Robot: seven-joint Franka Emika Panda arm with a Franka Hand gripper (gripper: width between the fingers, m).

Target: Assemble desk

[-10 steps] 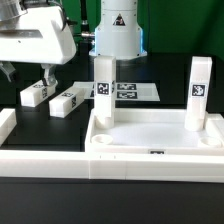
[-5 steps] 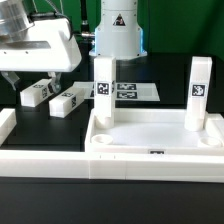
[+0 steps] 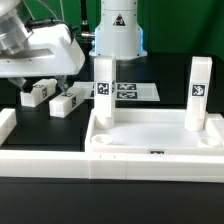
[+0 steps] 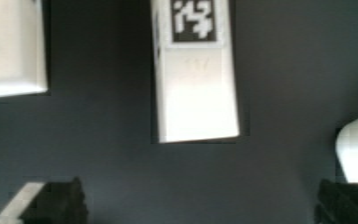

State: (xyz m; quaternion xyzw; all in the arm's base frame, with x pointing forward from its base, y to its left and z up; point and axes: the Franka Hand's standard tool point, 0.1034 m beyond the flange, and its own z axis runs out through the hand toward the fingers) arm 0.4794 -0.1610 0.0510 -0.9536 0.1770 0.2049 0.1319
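Two legs stand upright in the far corner sockets of the desk top (image 3: 150, 128): the left upright leg (image 3: 103, 85) and the right upright leg (image 3: 198, 90). Each shows a black-and-white tag on its upper half. The desk top lies flat on the dark table (image 3: 120, 205), toward the exterior view's right, with its front rim against the low white border rail (image 3: 45, 160). Its two near corner sockets hold nothing.

Two more legs lie flat on the table to the exterior view's left of the desk top, side by side and slightly apart. The inner loose leg (image 3: 68, 101) is nearer the tray and the outer loose leg (image 3: 38, 93) is farther from it.

The gripper (image 3: 40, 82) hangs low over this pair, its boxy white body covering the space just above the outer one. In the wrist view a tagged leg (image 4: 197, 85) lies lengthwise on the dark surface, lined up with the gap of the gripper (image 4: 197, 200). The two dark fingertips (image 4: 51, 200) stand wide apart, clear of the leg and gripping nothing. Which of the two loose legs this is I cannot tell for certain.

The marker board (image 3: 135, 91) lies flat behind the left upright leg, in front of the robot's base (image 3: 118, 30).
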